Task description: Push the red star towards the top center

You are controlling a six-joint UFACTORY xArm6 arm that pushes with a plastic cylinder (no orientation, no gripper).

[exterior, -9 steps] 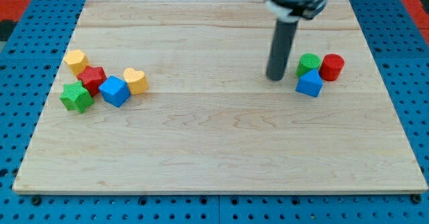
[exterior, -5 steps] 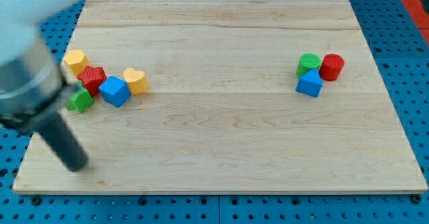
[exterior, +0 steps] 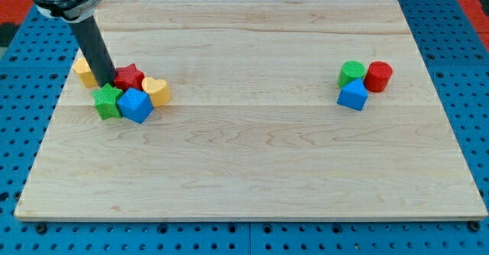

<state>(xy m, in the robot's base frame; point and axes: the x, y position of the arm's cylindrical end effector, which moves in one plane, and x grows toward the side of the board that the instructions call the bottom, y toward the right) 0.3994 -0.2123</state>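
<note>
The red star [exterior: 131, 76] sits at the board's [exterior: 252, 156] left side, in a tight cluster of blocks. My tip [exterior: 106, 86] is down just at its left edge, between it and the yellow block [exterior: 82, 72], whose shape is partly hidden by the rod. There is no claw here, only the rod. A green star [exterior: 108, 101] lies just below the tip, a blue cube [exterior: 136, 104] touches it on the right, and a yellow heart [exterior: 157, 91] is beside the red star. Well apart, at the view's right, a green block [exterior: 351, 72], red cylinder [exterior: 378, 76] and blue block [exterior: 353, 95] huddle together
</note>
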